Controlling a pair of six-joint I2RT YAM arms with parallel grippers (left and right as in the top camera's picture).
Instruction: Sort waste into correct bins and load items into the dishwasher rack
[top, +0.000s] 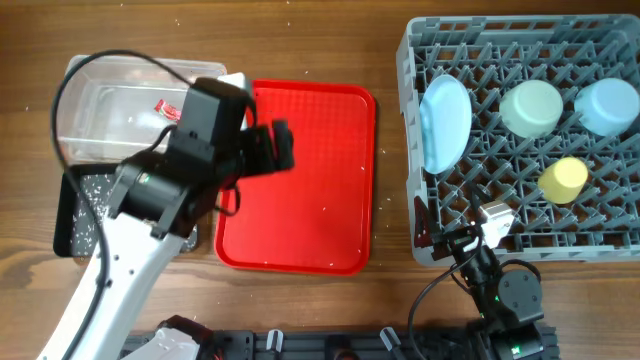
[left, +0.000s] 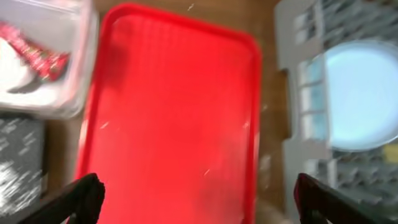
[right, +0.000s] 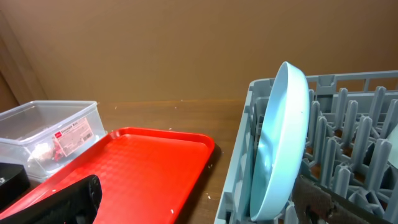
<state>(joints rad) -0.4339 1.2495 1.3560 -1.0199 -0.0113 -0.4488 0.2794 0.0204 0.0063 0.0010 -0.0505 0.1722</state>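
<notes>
My left gripper (top: 275, 148) hangs open over the left part of the red serving tray (top: 320, 190), with nothing between its fingers (left: 84, 196). The red candy wrapper (top: 165, 108) lies in the clear tub (top: 110, 75), also seen as the wrapper (left: 37, 53) in the left wrist view. The black tray (top: 80, 215) holds pale specks. In the grey dishwasher rack (top: 415, 60) stand the pale blue plate (top: 445, 122) on edge, the green bowl (top: 530, 107), the blue bowl (top: 607, 105) and the yellow cup (top: 563, 180). My right gripper (top: 455, 240) is open at the rack's front left corner, holding nothing.
The red serving tray (left: 174, 112) carries only a few crumbs. A strip of bare wood (top: 390, 200) runs between this tray and the rack. In the right wrist view the plate (right: 280, 143) stands just inside the rack wall (right: 239, 174).
</notes>
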